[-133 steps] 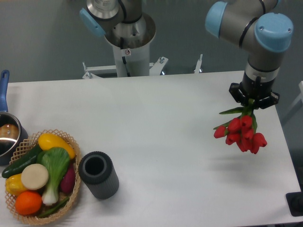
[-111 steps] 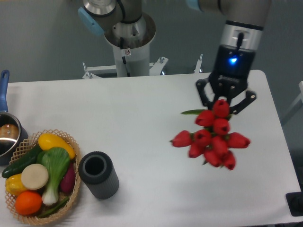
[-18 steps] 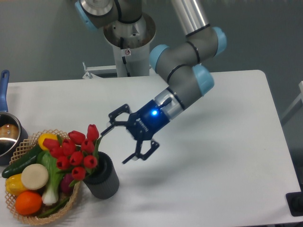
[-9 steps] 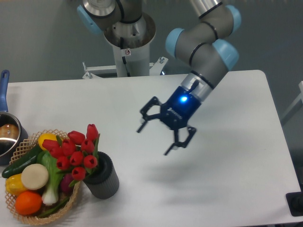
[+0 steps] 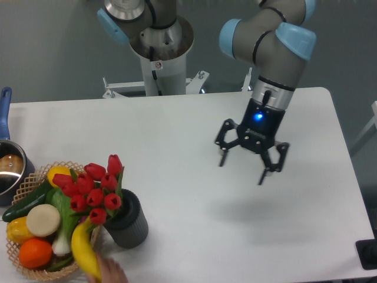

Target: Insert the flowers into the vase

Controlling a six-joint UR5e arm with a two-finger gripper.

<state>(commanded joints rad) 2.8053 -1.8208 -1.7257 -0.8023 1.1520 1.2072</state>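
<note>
Nine or so red flowers (image 5: 92, 188) stand in the vase (image 5: 127, 223), leaning toward the basket (image 5: 35, 177) just beside it. Well apart from the vase, the gripper (image 5: 251, 162) hangs over the table (image 5: 177, 130), fingers spread, gripping nothing. A hand (image 5: 109, 272) holds a banana (image 5: 84, 253) near the vase.

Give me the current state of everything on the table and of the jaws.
gripper: jaws open, empty, above the table
flowers: standing in the vase, heads leaning over the basket
vase: upright
basket: full of produce
banana: held by a hand
pot: uncovered
</note>
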